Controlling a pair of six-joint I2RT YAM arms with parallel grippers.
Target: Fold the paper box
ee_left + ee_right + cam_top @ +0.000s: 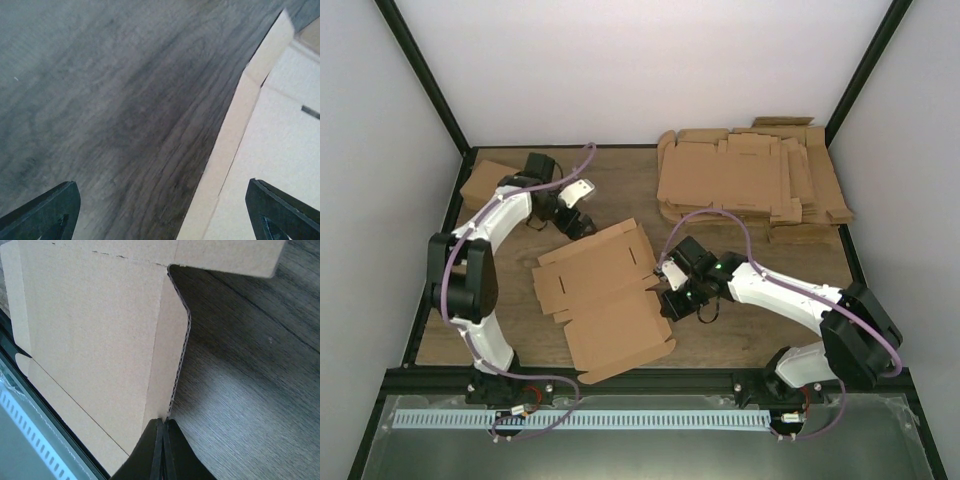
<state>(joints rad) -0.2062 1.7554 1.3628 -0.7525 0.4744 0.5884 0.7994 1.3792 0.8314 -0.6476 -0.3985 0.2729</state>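
Note:
The paper box (600, 298) is a plain brown die-cut sheet lying mostly flat in the middle of the table, with some flaps raised. My right gripper (672, 291) is at its right edge. In the right wrist view the gripper (163, 422) is shut on the corrugated edge of a raised side flap (172, 350). My left gripper (583, 226) hovers at the middle of the sheet's far edge. In the left wrist view it (161, 185) is open and empty, with one finger over bare table and the other over the sheet's main panel.
A thick pile of flat cardboard blanks (750, 178) lies at the back right. Another brown cardboard box (485, 181) sits at the back left behind the left arm. The table's near edge and a metal rail (30, 420) run close to the sheet's near side.

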